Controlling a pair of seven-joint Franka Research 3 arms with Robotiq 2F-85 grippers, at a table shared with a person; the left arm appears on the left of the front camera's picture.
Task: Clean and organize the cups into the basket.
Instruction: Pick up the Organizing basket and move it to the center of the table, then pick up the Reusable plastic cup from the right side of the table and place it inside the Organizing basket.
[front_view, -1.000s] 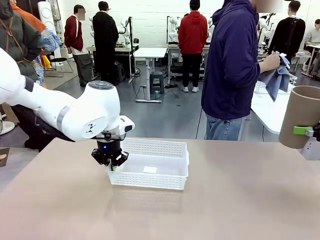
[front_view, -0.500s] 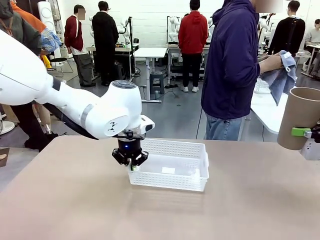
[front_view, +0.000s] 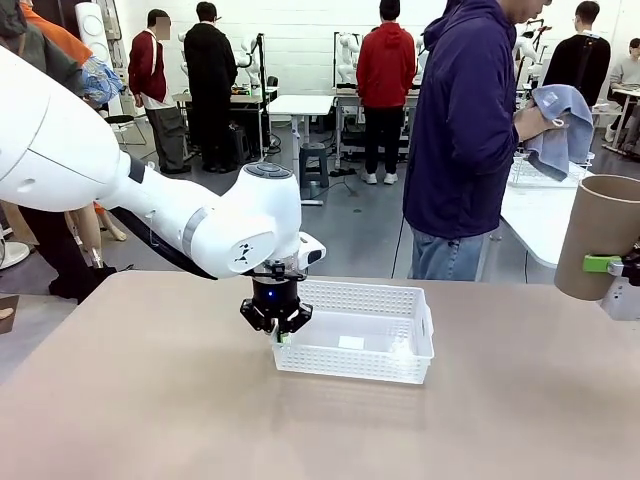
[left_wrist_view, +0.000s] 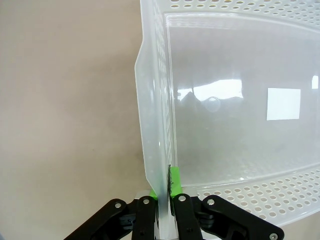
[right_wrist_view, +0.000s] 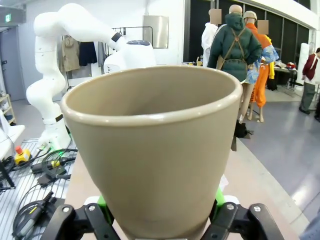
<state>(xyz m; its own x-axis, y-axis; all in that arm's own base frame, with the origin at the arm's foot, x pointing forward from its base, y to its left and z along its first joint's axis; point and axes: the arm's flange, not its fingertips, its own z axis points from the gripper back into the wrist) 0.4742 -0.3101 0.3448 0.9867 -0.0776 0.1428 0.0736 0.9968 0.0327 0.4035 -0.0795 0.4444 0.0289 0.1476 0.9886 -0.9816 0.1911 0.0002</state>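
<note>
Table (left_wrist_view: 65, 100): wrist views show left hand (left_wrist_view: 163, 189) pinching basket (left_wrist_view: 150, 125), right hand (right_wrist_view: 160, 201) clamping cup (right_wrist_view: 155, 145).

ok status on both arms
left gripper shut on white basket end wall. right gripper shut on tan cup, held aloft. person opposite, holding cloth.

Table (front_view: 500, 420): tan, matte top. Person in navy hooded top (front_view: 462, 130) stands at the table's far edge, right of its middle, blue-grey cloth (front_view: 555, 135) at chest height. Well beyond the table: person in red top (front_view: 385, 70) and person in black coat (front_view: 210, 75), backs turned, stool (front_view: 315, 160) between them. Cables (right_wrist_view: 45, 167) lie on the ribbed metal stand beside the table.
</note>
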